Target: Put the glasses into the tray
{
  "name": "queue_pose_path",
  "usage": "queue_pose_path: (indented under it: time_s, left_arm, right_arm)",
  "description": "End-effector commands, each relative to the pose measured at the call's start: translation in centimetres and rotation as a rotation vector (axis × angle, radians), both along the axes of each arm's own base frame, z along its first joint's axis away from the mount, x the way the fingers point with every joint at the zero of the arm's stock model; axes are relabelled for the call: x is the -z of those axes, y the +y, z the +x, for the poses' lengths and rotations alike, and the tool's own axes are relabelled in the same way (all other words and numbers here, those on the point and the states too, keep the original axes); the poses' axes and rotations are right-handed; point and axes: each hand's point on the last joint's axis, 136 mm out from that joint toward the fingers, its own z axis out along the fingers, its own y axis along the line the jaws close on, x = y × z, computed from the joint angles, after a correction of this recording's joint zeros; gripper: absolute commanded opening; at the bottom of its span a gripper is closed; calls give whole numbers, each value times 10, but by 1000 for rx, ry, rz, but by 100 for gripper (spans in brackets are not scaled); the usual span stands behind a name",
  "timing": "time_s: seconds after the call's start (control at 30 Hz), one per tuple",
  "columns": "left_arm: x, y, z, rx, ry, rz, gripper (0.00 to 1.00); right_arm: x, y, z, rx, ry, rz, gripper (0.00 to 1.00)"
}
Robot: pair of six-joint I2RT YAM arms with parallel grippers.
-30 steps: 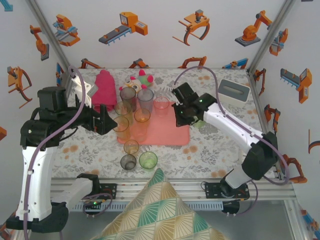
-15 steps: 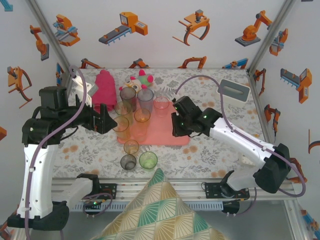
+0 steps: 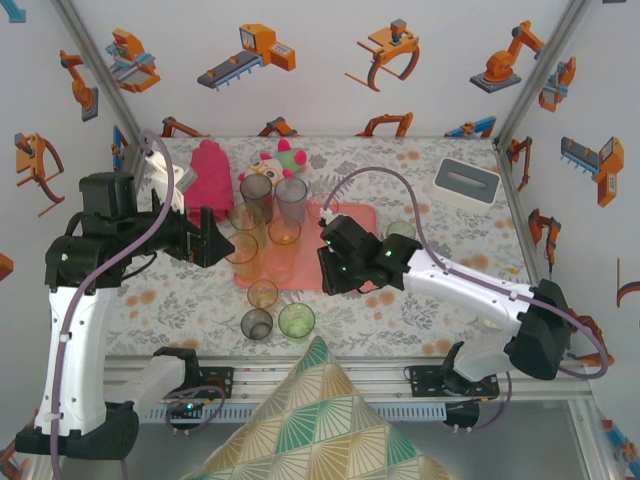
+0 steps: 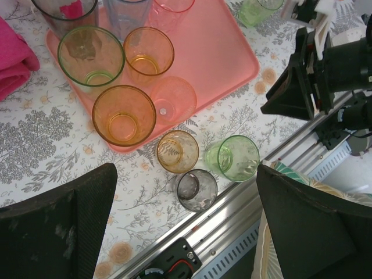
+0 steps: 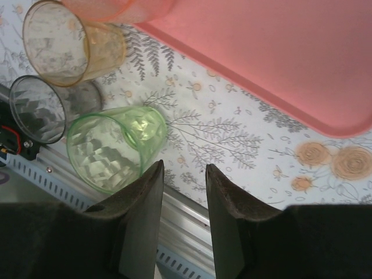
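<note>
At the tray's (image 5: pixel 279 52) near edge, the right gripper (image 5: pixel 184 168) hangs over the table, fingers slightly parted, nothing between them. A green glass (image 5: pixel 113 151), amber glass (image 5: pixel 72 43) and grey glass (image 5: pixel 49 107) sit clustered off the tray. The left gripper (image 4: pixel 186 171) is spread wide and empty above them. The other glasses (image 4: pixel 90 55) stand on the tray's left half, and a lone green tumbler (image 3: pixel 401 231) is on the table right of it.

Top camera looks down from behind; both closer wrist cameras share the green glass (image 4: pixel 232 158).
</note>
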Motion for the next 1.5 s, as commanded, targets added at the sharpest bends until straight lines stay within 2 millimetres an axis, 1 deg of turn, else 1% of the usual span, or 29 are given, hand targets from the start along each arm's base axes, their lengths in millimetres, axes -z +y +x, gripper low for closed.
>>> queue_pose_path:
  time_s: [0.0, 0.13, 0.27, 0.87, 1.47]
  left_arm:
    - [-3, -1, -2, 7, -9, -14, 97]
    - [-5, -1, -2, 6, -14, -15, 97]
    - [-5, -1, -2, 9, -12, -18, 97]
    - [-6, -1, -3, 8, -17, -19, 97]
    - [-6, -1, -4, 9, -16, -22, 97]
  right_arm:
    - [-2, 20, -6, -33, 16, 34, 37]
    - [4, 24, -10, -50, 15, -15, 37]
    - [5, 27, -12, -59, 15, -24, 37]
    - [27, 42, -23, -102, 35, -97, 36]
    - [46, 48, -24, -105, 46, -141, 36]
